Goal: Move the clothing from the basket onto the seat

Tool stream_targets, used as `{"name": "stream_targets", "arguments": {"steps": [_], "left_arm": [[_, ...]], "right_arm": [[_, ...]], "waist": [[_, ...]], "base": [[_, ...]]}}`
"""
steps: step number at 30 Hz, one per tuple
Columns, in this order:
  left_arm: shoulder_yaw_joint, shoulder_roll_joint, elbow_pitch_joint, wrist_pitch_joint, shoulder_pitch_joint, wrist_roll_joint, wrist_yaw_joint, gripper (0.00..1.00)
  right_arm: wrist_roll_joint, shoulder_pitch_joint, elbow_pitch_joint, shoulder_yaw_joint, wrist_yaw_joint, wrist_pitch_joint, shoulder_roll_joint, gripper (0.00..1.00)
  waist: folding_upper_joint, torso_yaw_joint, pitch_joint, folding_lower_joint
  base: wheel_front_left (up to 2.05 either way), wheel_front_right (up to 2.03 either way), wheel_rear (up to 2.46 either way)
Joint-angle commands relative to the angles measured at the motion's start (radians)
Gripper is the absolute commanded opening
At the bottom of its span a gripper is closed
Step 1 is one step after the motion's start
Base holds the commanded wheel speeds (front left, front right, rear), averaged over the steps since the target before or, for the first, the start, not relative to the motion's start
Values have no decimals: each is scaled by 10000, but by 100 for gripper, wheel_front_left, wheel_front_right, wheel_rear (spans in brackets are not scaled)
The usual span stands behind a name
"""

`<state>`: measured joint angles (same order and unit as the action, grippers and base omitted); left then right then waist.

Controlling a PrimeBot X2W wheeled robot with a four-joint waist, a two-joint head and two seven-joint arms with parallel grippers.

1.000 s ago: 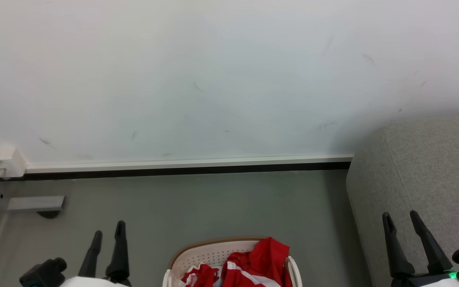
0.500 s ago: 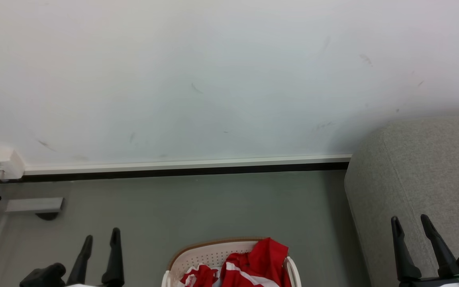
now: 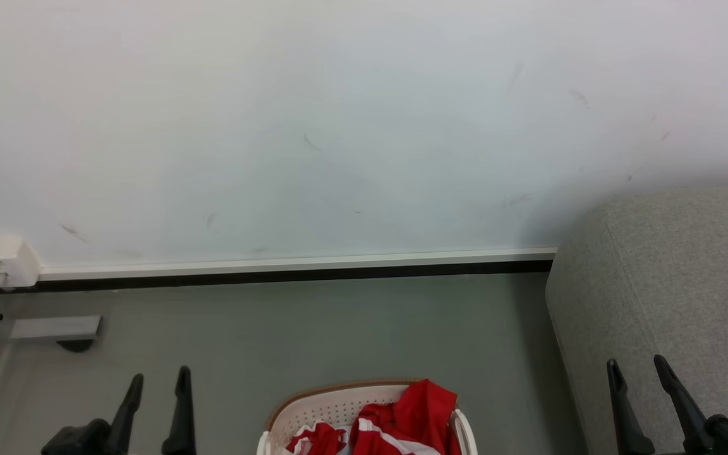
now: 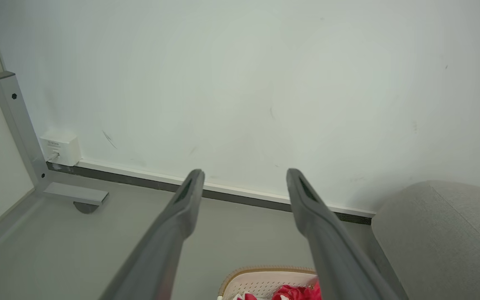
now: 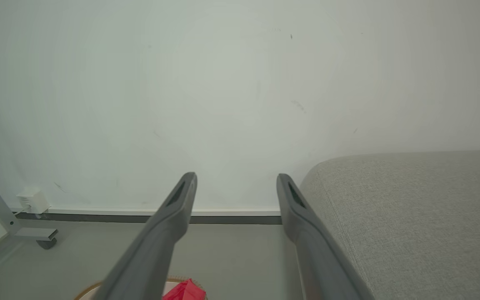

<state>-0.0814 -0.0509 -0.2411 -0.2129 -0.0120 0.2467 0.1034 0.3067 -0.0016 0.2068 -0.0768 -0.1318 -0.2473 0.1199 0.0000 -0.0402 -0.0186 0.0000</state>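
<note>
Red clothing with white stripes (image 3: 402,420) lies heaped in the cream basket (image 3: 323,404) at the bottom middle of the head view; its brown rim and perforated wall show. The grey seat (image 3: 673,278) stands to the basket's right. My left gripper (image 3: 157,378) hangs open over the floor left of the basket, empty. My right gripper (image 3: 637,364) is open in front of the seat's corner, empty. In the left wrist view the clothing (image 4: 294,293) and basket (image 4: 256,281) peek in at the bottom, between the fingers of the left gripper (image 4: 243,175). The right gripper (image 5: 236,178) points at the wall beside the seat (image 5: 415,216).
A white wall (image 3: 339,126) with a pale skirting strip (image 3: 294,262) closes the far side. At the far left stand a white socket box (image 3: 0,259) and a grey metal frame foot (image 3: 54,328). Grey floor (image 3: 313,328) lies between wall and basket.
Both grippers have sunk lower in the head view, and the right one has drifted slightly left. The basket and clothing stay put.
</note>
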Motion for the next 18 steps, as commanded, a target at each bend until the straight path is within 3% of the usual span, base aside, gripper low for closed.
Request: {"name": "stream_targets", "arguments": {"steps": [1,18], "left_arm": [[-44,-105,3,-106,137,-294,21,100],[-288,-128,-257,-418,298,-1641,113,100]], "right_arm": [[-223,30,19,85,17,-45,-14,100],[-1309,127,265,264,19,-137,-133,100]], "waist": [[0,-5,-19,0],[0,16,-132,0]], "base": [[0,0,0],[0,0,0]]}}
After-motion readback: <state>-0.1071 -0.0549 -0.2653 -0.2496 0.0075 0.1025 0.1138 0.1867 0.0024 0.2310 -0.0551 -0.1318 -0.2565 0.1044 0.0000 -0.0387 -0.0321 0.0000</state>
